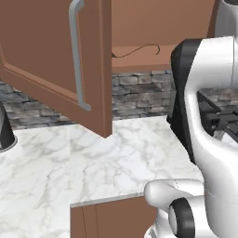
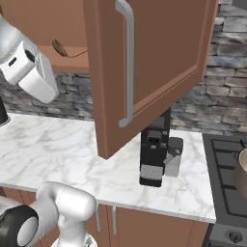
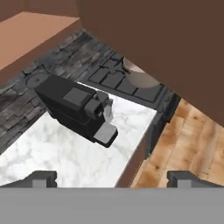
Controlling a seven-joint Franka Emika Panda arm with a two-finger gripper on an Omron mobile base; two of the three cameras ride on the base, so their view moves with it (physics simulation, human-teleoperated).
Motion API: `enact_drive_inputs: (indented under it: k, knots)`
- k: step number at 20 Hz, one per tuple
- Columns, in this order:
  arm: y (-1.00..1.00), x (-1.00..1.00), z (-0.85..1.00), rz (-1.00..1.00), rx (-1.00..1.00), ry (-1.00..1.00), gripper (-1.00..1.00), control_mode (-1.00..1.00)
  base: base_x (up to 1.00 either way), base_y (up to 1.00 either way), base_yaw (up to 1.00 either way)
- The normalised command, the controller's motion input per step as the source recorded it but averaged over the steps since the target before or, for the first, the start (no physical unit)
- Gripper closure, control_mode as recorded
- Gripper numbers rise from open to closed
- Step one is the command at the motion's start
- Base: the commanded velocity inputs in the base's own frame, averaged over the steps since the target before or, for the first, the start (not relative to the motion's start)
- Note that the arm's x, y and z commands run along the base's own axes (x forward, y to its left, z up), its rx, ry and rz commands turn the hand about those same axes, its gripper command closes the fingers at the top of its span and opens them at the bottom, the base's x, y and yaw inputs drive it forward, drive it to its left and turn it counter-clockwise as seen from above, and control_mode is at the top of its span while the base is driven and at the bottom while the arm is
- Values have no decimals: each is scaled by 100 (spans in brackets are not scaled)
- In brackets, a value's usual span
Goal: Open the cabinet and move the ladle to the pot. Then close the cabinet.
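Observation:
The cabinet (image 1: 56, 51) stands with two doors (image 2: 159, 58) swung wide open over the counter, their silver bar handles (image 2: 126, 62) facing me. Inside, the dark brown ladle (image 1: 139, 50) lies on the bottom shelf; in the right base view the ladle (image 2: 61, 48) shows its bowl just to the right of my white forearm. The tan pot (image 3: 139, 75) sits on the stove, half hidden by a door's edge, and the pot (image 2: 242, 173) also peeks in at the right edge. My gripper (image 3: 113, 179) is open and holds nothing, high above the counter and looking down.
A black coffee machine (image 2: 154, 152) stands on the marble counter (image 2: 62, 144) beside the stove (image 2: 226, 178). The open doors overhang the counter's middle. A dark round object (image 1: 4, 130) sits at the far left. Wooden floor (image 3: 188, 144) lies beyond the counter edge.

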Motion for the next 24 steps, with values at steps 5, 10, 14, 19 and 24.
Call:
enact_drive_inputs:
  k: [5, 10, 14, 19, 24]
  knots:
    - [16, 48, 0, 16, 36, 1, -100, -100, 0, 0, 0]
    - [18, 27, -24, 14, 25, -15, -100, -100, 0, 0, 0]
    - [7, 45, -20, 10, 18, -25, -100, -100, 0, 0, 0]
    - [0, 60, -7, 7, 17, -25, -100, -100, 0, 0, 0]
    - [0, 76, 4, 3, 20, -8, -100, -100, 0, 0, 0]
